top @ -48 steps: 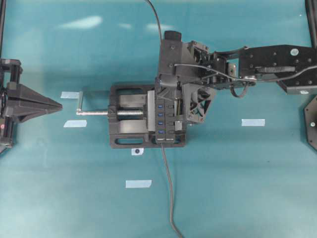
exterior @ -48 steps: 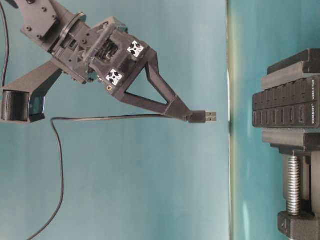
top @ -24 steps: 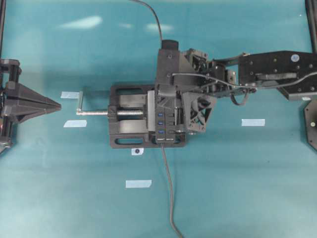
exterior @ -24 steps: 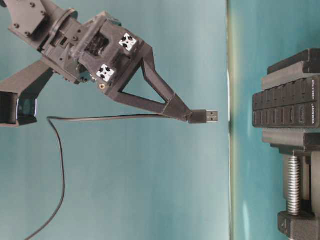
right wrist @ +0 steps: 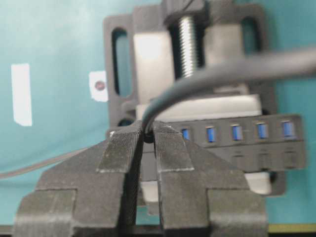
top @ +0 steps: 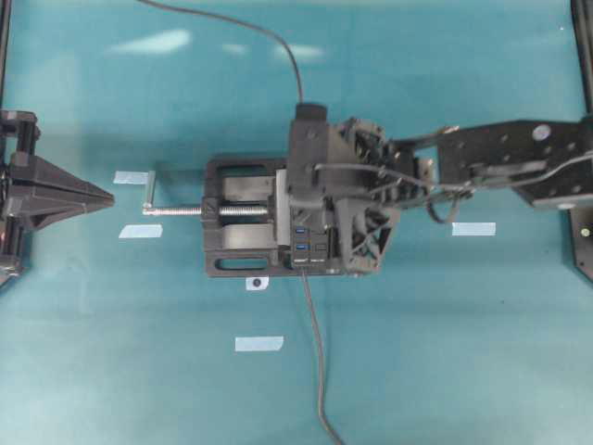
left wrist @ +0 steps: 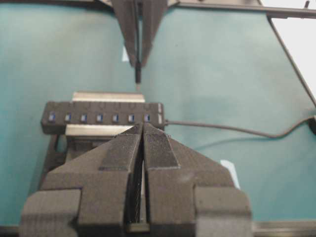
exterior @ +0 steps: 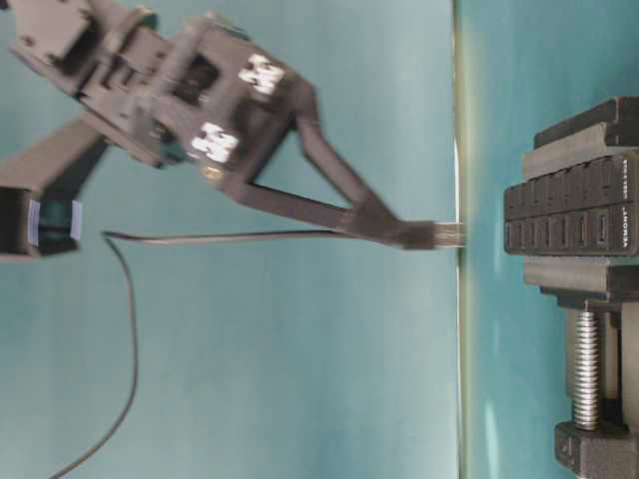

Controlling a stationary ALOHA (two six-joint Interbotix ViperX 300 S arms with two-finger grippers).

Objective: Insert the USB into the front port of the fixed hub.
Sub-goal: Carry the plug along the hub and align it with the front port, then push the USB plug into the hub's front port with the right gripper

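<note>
My right tool (exterior: 404, 232) is clamped on the USB (exterior: 439, 235), whose thin cable (exterior: 225, 237) trails back from the fingers. The plug hangs above the fixed hub (exterior: 569, 215), apart from it. The hub sits gripped in the vise (top: 241, 209) on the table (top: 445, 352), its row of blue slots facing up. My left tool (left wrist: 142, 129) is parked at the table's left edge, fingers pressed together on nothing.
</note>
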